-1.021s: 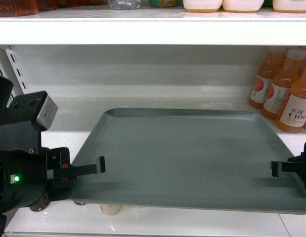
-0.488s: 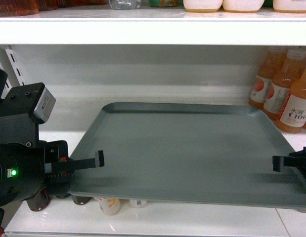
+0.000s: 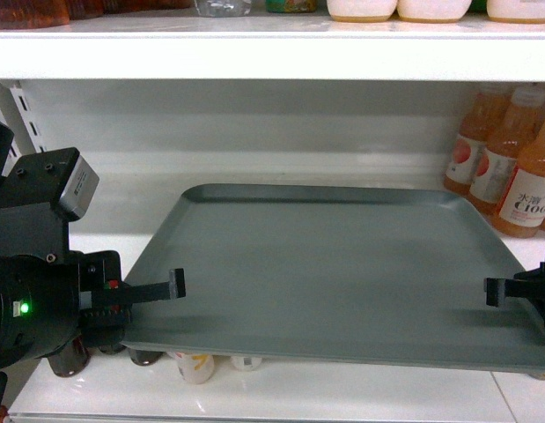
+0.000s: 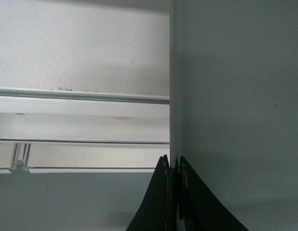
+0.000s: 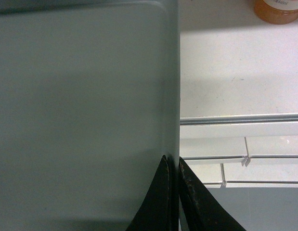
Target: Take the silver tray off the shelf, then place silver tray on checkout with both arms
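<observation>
Between our two arms the silver tray hangs level, long axis left to right, lifted off the shelf, the left end effector clamped on its left rim and the right end effector on its right.

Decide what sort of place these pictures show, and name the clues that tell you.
Probably a shop or a mock-up of one: white shelves on slotted uprights, rows of labelled orange drink bottles, and more goods on the shelf above.
</observation>
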